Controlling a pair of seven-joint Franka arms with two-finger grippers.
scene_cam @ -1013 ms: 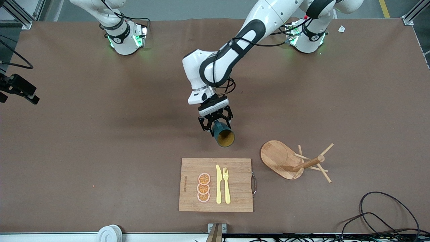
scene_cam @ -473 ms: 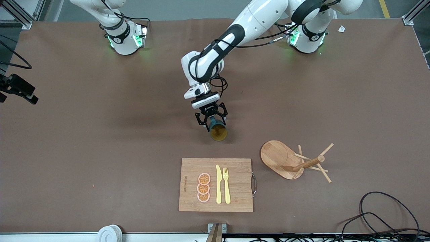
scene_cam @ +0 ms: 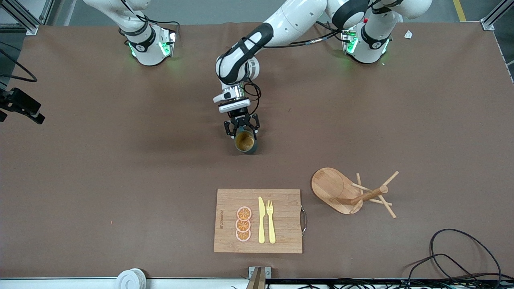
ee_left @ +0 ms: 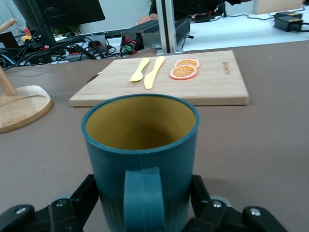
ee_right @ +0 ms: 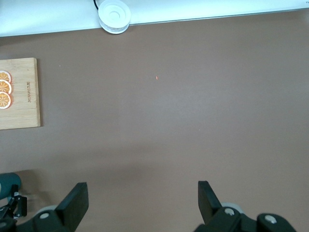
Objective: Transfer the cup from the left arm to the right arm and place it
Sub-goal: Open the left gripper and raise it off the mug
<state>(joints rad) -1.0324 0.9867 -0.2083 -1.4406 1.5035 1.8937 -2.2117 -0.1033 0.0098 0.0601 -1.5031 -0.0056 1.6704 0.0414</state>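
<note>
The dark teal cup (scene_cam: 245, 141) with a tan inside stands upright at the middle of the table, mouth up. My left gripper (scene_cam: 241, 129) is shut on its lower body, one finger on each side. In the left wrist view the cup (ee_left: 141, 154) fills the middle, its handle facing the camera, between the left gripper's (ee_left: 144, 191) black fingers (ee_left: 87, 193). Whether its base touches the table I cannot tell. My right gripper (ee_right: 141, 186) hangs open over bare table with nothing between its fingers. The cup's edge (ee_right: 7, 181) shows at the corner of that view.
A wooden cutting board (scene_cam: 281, 208) with orange slices (scene_cam: 243, 224), a yellow knife and a fork lies nearer to the front camera than the cup. A wooden peg stand (scene_cam: 349, 192) lies toward the left arm's end. Cables (scene_cam: 461, 257) and a white roll (scene_cam: 130, 279) sit at the front edge.
The left arm has drawn back toward the bases with the cup, and the cup has turned from tilted to upright and come lower. The right gripper stays open.
</note>
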